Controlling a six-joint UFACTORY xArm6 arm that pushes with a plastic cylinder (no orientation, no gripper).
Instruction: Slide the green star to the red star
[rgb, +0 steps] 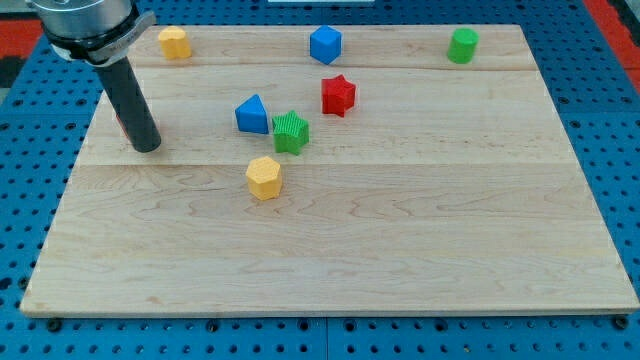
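Green star (291, 132) lay centre-left of frame, just below-left of red star (338, 95), touching blue block (252, 115), rod tip (147, 146) stood bare, well apart at frame's left, touching no block.

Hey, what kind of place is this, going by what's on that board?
Probably a robotics lab test bench. A wooden board lies on a blue perforated base, small coloured blocks such as the green star and red star are scattered on it, and my tip stands left of them.
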